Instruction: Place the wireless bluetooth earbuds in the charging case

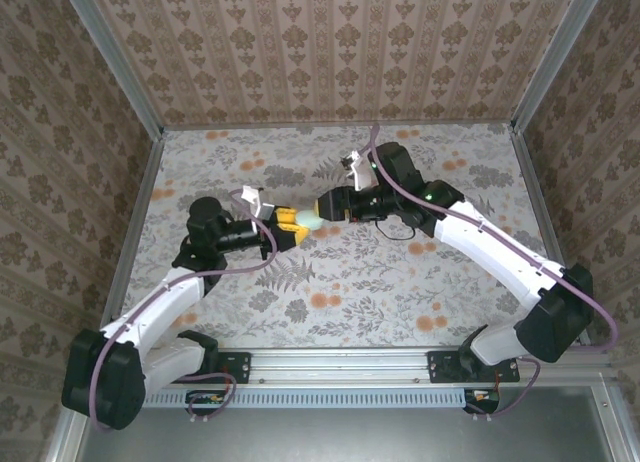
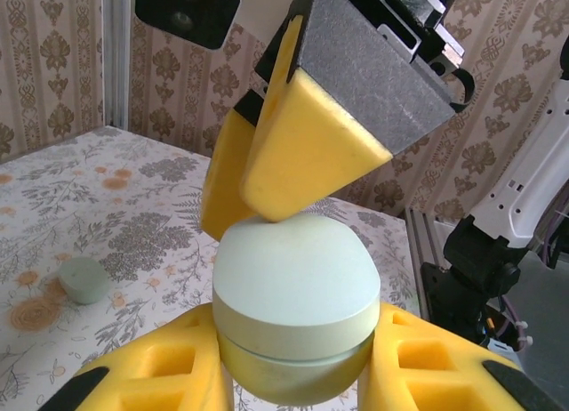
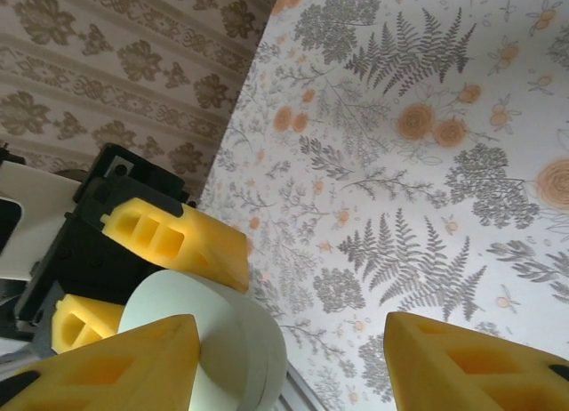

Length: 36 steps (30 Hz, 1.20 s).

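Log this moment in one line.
left gripper: shut on case | right gripper: open, finger at case | case: closed, held off table

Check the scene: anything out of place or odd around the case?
Two things. The charging case, clamped in the left tool, looks closed, with one finger of the open right tool on its lid. A small pale-green round piece lies loose on the table, apart from it.

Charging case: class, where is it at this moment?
In the top view the charging case is held near the table's middle, clamped in the left gripper, with the right gripper's open fingers at its right side.
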Available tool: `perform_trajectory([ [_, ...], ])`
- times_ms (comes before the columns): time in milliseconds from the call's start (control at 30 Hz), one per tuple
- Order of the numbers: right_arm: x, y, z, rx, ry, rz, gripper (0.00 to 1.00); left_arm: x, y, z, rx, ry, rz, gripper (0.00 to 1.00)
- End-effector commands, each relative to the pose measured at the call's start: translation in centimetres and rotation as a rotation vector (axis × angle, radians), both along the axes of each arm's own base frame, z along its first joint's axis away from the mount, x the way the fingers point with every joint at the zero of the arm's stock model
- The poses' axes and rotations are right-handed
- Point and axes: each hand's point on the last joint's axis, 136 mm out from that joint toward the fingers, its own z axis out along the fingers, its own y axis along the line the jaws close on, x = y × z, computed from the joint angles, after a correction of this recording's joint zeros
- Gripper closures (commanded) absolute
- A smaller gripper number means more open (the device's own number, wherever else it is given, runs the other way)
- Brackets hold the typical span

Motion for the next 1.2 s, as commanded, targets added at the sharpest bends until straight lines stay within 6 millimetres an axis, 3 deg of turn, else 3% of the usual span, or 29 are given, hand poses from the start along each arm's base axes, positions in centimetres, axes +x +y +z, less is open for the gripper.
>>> perform_trajectory([
  [0, -1.0, 0.9, 0.5, 0.103, 0.082, 0.009, 0.41, 0.4, -0.4, 3.2, -0.057, -0.112, 0.010, 1.00],
  [333, -0.8, 2.3, 1.7, 0.298, 0.195, -0.016, 0.42, 1.5, -1.0, 3.3, -0.059, -0.129, 0.047, 1.00],
  [400, -0.8, 2.4, 1.6, 0.311, 0.211, -0.016, 0.47, 0.9, -1.8, 3.2, -0.059, -0.122, 0.025, 1.00],
  [567, -0.6, 2.4, 1.2, 0.349, 0.233, -0.034, 0.73, 1.0, -1.9, 2.2, -0.036, -0.091, 0.034, 1.00],
  [700, -0.3, 2.3, 1.3, 0.373, 0.240, -0.052, 0.81, 1.0, -1.8, 1.4, -0.010, -0.059, 0.048, 1.00],
  [933, 1.5, 1.1, 1.5, 0.382, 0.222, -0.121, 0.84, 0.6, -0.9, 0.4, 0.050, -0.038, 0.094, 0.42],
  [1000, 2.4, 0.0, 0.5, 0.326, 0.197, -0.154, 0.84, 0.5, -0.6, 0.1, 0.070, -0.040, 0.116, 0.10],
  [1033, 2.8, -0.6, -0.2, 0.288, 0.191, -0.175, 0.84, 0.5, -0.5, 0.0, 0.078, -0.042, 0.123, 0.01],
  [1167, 5.2, -4.1, -3.8, 0.176, 0.194, -0.275, 0.85, 0.6, 0.3, -0.2, 0.111, -0.054, 0.182, 0.00],
])
